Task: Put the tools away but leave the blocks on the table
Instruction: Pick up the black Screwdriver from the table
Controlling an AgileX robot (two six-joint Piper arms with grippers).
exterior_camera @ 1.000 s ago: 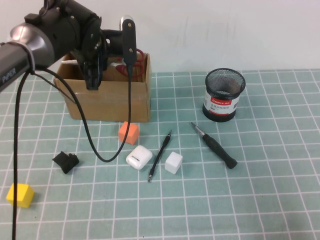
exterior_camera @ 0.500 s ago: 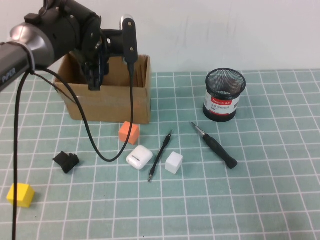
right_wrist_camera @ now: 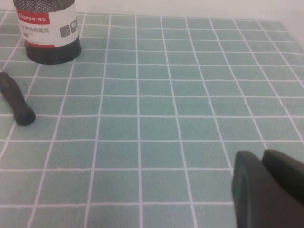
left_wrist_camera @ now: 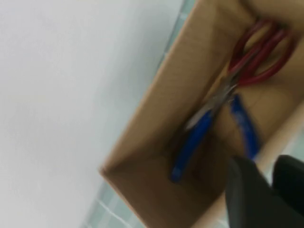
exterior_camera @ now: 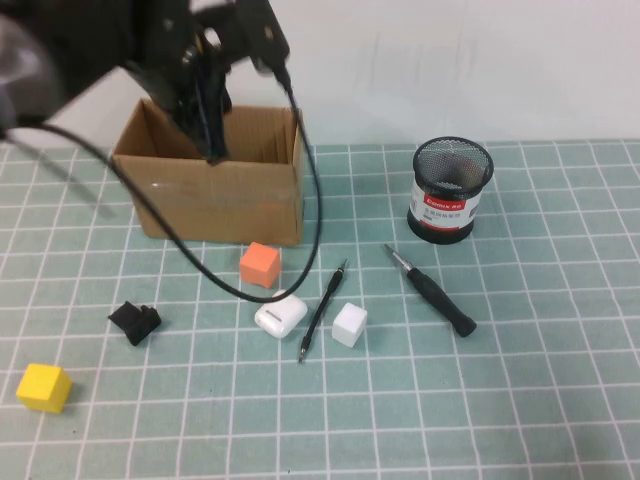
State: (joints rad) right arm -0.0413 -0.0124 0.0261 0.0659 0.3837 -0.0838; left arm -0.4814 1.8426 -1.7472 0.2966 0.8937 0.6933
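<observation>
My left gripper [exterior_camera: 212,150] hangs over the open cardboard box [exterior_camera: 215,200]; its arm is blurred. In the left wrist view the fingers [left_wrist_camera: 247,194] stand almost together with nothing between them, above red-handled scissors [left_wrist_camera: 259,52] and blue-handled pliers [left_wrist_camera: 190,147] lying inside the box [left_wrist_camera: 142,128]. On the mat lie a black screwdriver [exterior_camera: 432,291], a thin black pen-like tool [exterior_camera: 322,310], an orange block [exterior_camera: 259,264], a white block [exterior_camera: 349,324] and a yellow block [exterior_camera: 43,387]. My right gripper [right_wrist_camera: 263,156] is shut and empty, well above bare mat, with the screwdriver handle [right_wrist_camera: 16,104] off to one side.
A black mesh pen cup [exterior_camera: 450,190] stands at the back right and also shows in the right wrist view [right_wrist_camera: 45,28]. A white earbud case [exterior_camera: 280,315] lies beside the thin tool. A small black clip [exterior_camera: 134,321] lies at the left. A black cable [exterior_camera: 300,200] loops down from the left arm.
The red scissors that showed at the box's rim a second ago have dropped out of sight inside. My left arm has since swung up and to the right above the box.
</observation>
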